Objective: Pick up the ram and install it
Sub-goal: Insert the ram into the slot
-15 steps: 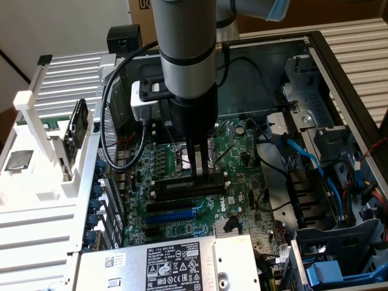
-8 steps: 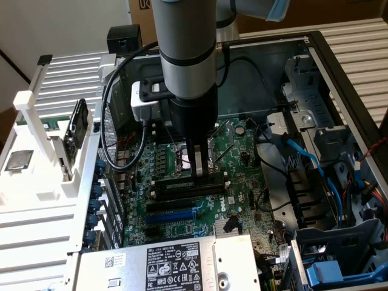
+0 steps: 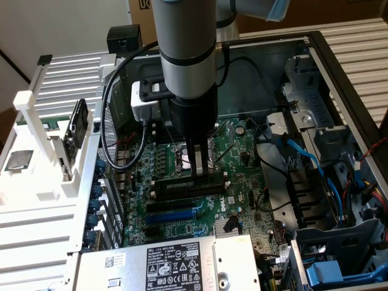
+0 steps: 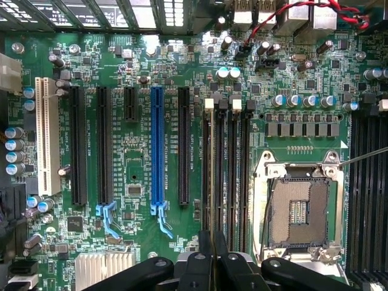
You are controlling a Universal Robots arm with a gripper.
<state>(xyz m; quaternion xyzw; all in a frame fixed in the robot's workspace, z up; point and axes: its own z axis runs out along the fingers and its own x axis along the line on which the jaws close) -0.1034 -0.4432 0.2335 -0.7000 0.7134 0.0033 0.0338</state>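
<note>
Exterior view: I see my gripper (image 3: 197,170) clenched on the ram (image 3: 182,185), which stands on edge on the board (image 3: 239,151), at 12 o'clock of the blue slot (image 3: 173,214).

**Setting:** robotics laboratory bench arranged for computer assembly.

**Evidence, exterior view:**
- An opened desktop computer case (image 3: 339,54) has its motherboard (image 3: 236,151) exposed.
- An industrial robot arm (image 3: 185,48) enters from 12 o'clock. Its gripper (image 3: 196,170) is closed on the ram (image 3: 176,187) at a memory slot.
- A white parts fixture (image 3: 36,182) stands at 9 o'clock of the case.
- Cardboard boxes (image 3: 315,15) stand at 12 o'clock.
- A labelled power supply (image 3: 170,260) sits at 6 o'clock.
</note>
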